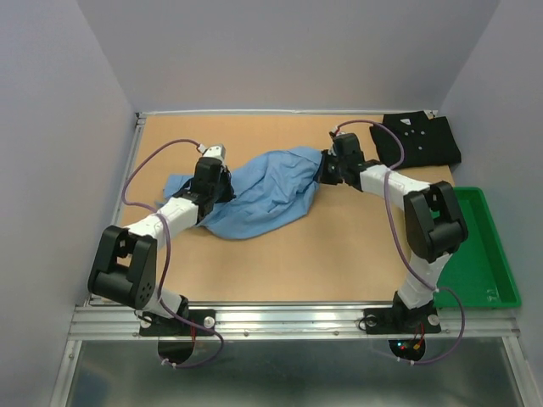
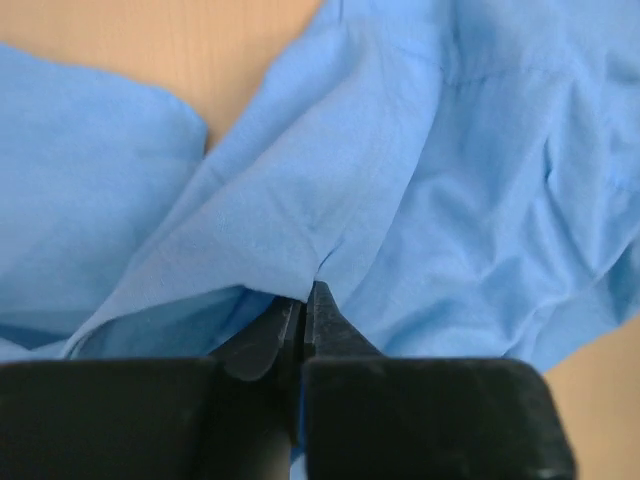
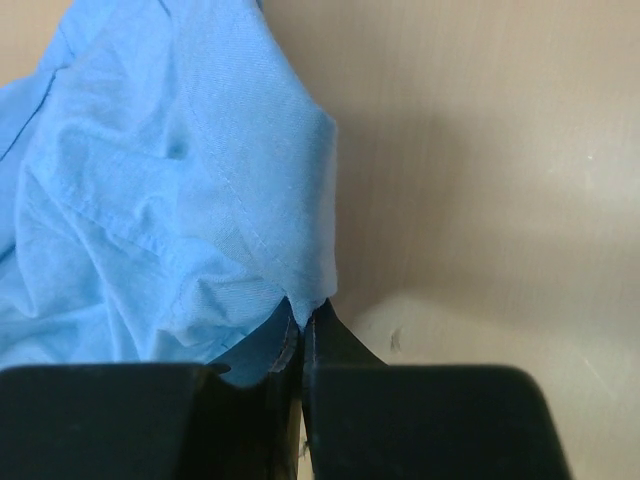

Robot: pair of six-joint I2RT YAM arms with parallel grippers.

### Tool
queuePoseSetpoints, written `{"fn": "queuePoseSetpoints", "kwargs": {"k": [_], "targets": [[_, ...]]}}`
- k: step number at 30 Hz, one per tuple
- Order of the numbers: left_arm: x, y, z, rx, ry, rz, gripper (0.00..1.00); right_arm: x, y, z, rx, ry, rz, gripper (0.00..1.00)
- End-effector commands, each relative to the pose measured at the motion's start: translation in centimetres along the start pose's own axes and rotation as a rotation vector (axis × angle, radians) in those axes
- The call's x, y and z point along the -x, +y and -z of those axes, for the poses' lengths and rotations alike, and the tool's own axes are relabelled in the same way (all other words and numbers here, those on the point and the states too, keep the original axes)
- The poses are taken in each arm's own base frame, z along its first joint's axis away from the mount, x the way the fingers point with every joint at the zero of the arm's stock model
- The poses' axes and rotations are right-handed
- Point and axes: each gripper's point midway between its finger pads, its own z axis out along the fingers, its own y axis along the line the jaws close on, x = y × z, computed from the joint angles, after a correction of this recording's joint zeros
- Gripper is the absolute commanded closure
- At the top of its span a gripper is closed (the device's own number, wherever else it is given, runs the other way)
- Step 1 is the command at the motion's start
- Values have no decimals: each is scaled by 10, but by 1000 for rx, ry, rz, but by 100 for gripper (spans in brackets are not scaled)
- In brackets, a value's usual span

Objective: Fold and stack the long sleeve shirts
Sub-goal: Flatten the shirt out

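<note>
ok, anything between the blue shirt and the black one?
No loose thing. The left gripper and right gripper are shut on the blue shirt. Between it and the black shirt lie only table and the right arm itself. The tray sits off that line.

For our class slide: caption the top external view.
Left gripper and right gripper pinch the light blue shirt; black shirt sits far right.
</note>
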Motion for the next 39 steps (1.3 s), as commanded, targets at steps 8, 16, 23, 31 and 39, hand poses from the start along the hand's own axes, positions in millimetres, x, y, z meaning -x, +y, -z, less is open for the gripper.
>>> {"fn": "queuePoseSetpoints", "kwargs": {"k": [8,16,23,31,39], "targets": [[188,11,27,149,-421,-204,100,51,16,104,-33,-252,47,100],[255,2,13,143,-483,-276,100,30,6,137,-79,-225,-26,99],[306,-12,76,156,-644,-310,100,50,45,189,76,-303,40,99],[360,1,214,320,-919,-317,100,96,112,252,320,-423,256,99],[390,16,332,523,-1062,-373,98,120,168,316,545,-496,343,99]]}}
